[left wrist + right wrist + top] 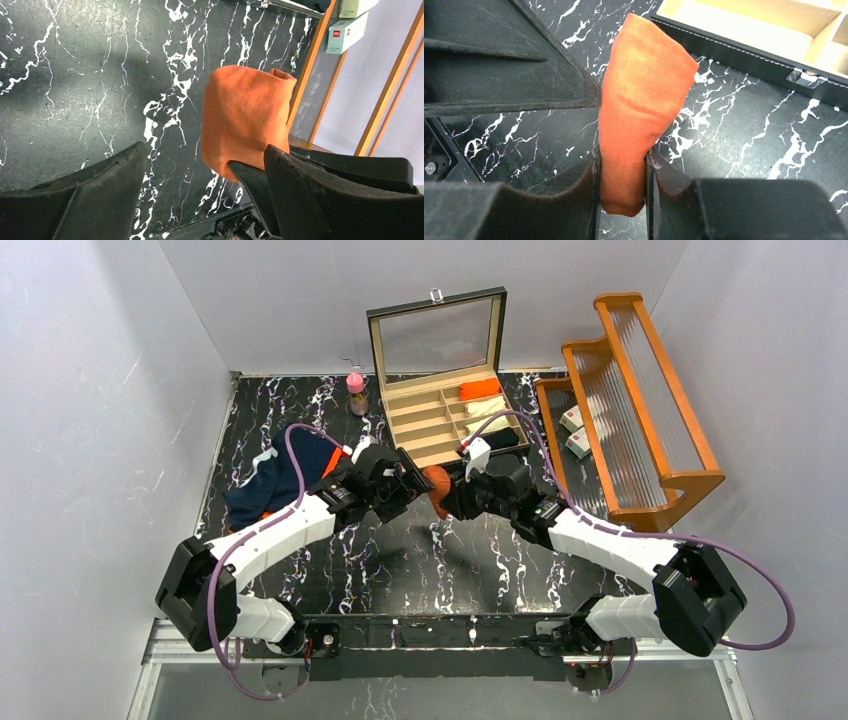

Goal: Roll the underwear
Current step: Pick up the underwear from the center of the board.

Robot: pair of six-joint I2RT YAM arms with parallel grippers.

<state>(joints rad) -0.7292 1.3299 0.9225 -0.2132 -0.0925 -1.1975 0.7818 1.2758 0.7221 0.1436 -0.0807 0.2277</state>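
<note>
A rolled rust-orange underwear (639,100) hangs above the black marble table, pinched at its lower end by my right gripper (622,165). In the top view that roll (434,486) sits between the two wrists, near the table's centre. My left gripper (205,150) stands open right beside it, with the roll (245,115) ahead of its wide jaws and close to its right finger (310,185). One left finger fills the upper left of the right wrist view. The navy underwear (268,488) with orange trim lies crumpled on the table at the left, behind the left arm.
An open black compartment box (440,430) stands at the back centre and holds rolled orange, cream and dark cloths. A wooden rack (640,410) with small cartons (575,430) stands at the right. A pink-capped bottle (356,392) is left of the box.
</note>
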